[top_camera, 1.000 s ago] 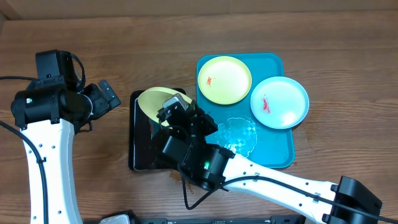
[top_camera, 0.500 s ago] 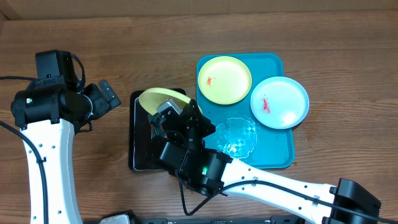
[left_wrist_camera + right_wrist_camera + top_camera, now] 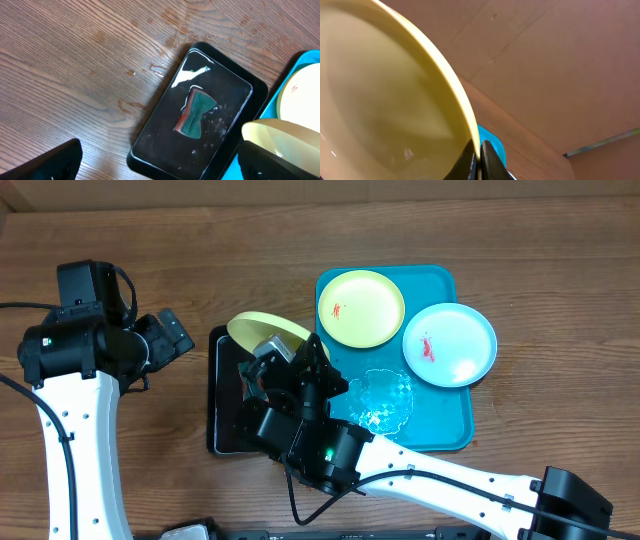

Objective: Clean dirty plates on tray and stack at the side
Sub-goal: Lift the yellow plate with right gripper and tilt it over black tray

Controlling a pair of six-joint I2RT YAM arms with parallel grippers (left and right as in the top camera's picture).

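At 9 o'clock on the counter [image 3: 520,230], the left gripper [image 3: 175,332] hangs with its jaws spread wide and nothing between them, just beside the black tray [image 3: 214,405].

That black tray has a glossy floor and holds 1 thing: a green sponge [image 3: 195,116] with a brownish edge, lying near its middle.

Above the tray's 12 o'clock end, the right gripper [image 3: 477,155] is clamped tight on the rim of the held plate [image 3: 262,330], a pale yellow one, steeply tilted and clear of the tray. The face the wrist camera shows carries no red smear.

At 3 o'clock sits the turquoise tray [image 3: 440,425]. In it lie a yellow-green plate [image 3: 360,308] at the far left corner and a blue plate [image 3: 450,345] overhanging the right rim. Each has a small red smear. A clear crinkled patch [image 3: 385,398] lies at the near end; film or water, I cannot tell.

I judge this the wash of plate 1 of 3. Next, it wants either a pass across the sponge or, if clean, a level set-down on bare counter to start the stack.
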